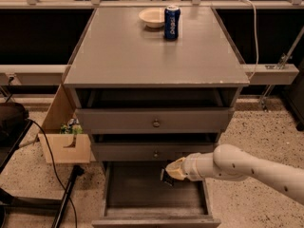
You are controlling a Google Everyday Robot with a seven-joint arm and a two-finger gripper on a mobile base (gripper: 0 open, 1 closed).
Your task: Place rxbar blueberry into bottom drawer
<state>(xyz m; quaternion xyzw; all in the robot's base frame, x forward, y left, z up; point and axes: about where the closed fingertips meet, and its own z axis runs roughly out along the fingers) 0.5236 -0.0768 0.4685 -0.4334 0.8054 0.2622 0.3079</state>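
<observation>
The bottom drawer (154,189) is pulled out at the foot of the grey cabinet, and its plain grey floor shows. My arm reaches in from the right. My gripper (169,173) hangs over the drawer's back right part, just under the middle drawer's front. A small dark piece with a pale edge sticks out of its tip toward the left. This looks like the rxbar blueberry (164,176), with the gripper shut on it. Most of the bar is hidden by the tan fingers (176,168).
A blue soda can (172,22) and a white bowl (153,17) stand at the back of the cabinet top (152,56). Two shallower drawers with round knobs (156,123) sit above. A cardboard box (64,144) and black cables lie on the floor to the left.
</observation>
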